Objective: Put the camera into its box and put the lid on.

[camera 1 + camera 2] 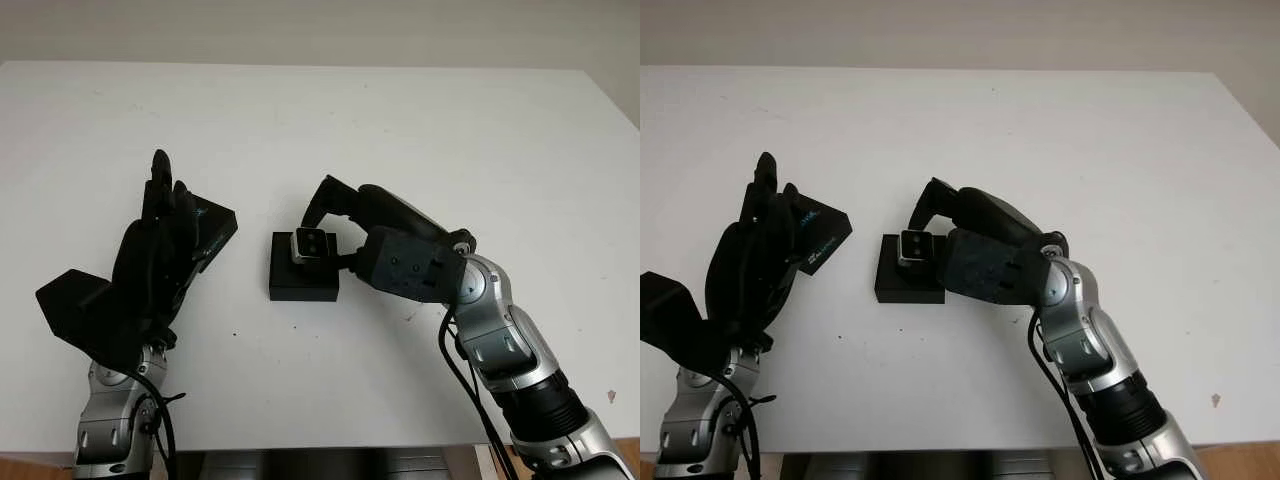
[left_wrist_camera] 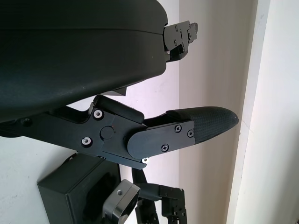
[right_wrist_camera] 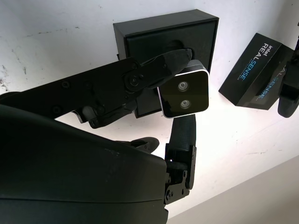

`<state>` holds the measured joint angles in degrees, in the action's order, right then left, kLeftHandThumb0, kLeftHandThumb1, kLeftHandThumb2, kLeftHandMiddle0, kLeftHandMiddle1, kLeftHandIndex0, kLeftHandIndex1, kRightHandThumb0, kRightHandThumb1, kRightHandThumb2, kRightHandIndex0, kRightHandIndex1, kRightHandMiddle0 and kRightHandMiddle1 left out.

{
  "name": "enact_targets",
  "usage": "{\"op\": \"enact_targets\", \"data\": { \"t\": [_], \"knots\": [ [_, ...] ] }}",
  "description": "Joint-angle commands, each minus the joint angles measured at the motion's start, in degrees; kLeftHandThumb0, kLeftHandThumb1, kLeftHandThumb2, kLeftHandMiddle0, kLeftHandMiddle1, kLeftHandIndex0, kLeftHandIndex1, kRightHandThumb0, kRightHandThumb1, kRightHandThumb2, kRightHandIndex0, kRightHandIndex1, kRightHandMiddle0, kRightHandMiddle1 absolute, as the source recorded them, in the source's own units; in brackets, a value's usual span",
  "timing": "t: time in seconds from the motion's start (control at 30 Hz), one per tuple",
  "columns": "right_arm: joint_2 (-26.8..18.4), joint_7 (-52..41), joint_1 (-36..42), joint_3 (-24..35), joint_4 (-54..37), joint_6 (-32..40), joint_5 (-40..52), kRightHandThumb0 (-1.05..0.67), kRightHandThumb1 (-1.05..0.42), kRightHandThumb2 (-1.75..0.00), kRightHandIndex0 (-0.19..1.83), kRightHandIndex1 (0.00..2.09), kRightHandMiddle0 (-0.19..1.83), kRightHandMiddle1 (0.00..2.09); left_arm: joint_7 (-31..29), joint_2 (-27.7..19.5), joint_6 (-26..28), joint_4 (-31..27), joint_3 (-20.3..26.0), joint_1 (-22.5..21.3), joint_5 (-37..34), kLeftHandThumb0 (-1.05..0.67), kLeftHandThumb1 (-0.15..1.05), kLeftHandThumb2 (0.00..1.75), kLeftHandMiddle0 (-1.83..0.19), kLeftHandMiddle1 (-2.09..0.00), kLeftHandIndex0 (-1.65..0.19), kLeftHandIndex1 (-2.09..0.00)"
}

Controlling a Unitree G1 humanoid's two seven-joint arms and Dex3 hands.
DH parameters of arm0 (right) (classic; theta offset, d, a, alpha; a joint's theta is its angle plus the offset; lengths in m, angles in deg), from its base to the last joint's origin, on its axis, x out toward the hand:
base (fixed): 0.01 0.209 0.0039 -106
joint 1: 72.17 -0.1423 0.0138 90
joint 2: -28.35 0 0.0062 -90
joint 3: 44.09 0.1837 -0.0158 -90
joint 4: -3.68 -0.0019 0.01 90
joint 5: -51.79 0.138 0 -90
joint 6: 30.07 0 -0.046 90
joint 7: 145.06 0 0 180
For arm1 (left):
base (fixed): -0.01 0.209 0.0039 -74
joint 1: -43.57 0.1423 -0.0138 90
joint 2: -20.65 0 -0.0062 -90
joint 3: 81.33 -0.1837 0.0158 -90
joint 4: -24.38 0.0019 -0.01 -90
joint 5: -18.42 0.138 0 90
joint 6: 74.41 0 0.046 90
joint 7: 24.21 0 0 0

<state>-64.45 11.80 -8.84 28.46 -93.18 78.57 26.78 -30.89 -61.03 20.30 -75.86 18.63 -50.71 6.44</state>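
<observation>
A small silver camera [image 3: 183,95] with two lenses is pinched between the fingers of my right hand [image 1: 326,240], which is shut on it. The camera hangs just above the open black box [image 1: 303,282] at the table's middle, over the box's far part. The black lid [image 1: 820,240] with blue lettering lies to the left of the box, and looks tilted. My left hand [image 1: 165,235] is open over the lid's left side and hides part of it. Nothing sits between its fingers in the left wrist view.
The white table [image 1: 420,130] stretches bare behind and to the right of both hands. Its front edge runs close below the arms, and its right edge slants at the far right.
</observation>
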Motion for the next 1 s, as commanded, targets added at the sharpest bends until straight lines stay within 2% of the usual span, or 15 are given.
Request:
{"op": "enact_targets", "data": {
  "t": [0.0,0.97],
  "knots": [
    [0.28,0.13,0.27,-0.14,0.05,-0.14,0.15,-0.35,-1.04,-0.06,0.34,0.1,0.32,2.08,-0.2,0.04,-0.77,0.47,-0.03,-0.05,0.04,-0.73,1.05,0.62,0.19,0.0,0.19,0.0],
    [1.02,1.89,0.49,-1.18,3.01,-1.49,-1.48,-0.35,-1.05,-0.07,0.37,0.11,0.42,2.09,-0.45,0.2,-1.25,1.07,0.02,-0.13,-0.18,-0.72,1.05,0.63,0.19,0.0,0.19,0.0]
  ]
}}
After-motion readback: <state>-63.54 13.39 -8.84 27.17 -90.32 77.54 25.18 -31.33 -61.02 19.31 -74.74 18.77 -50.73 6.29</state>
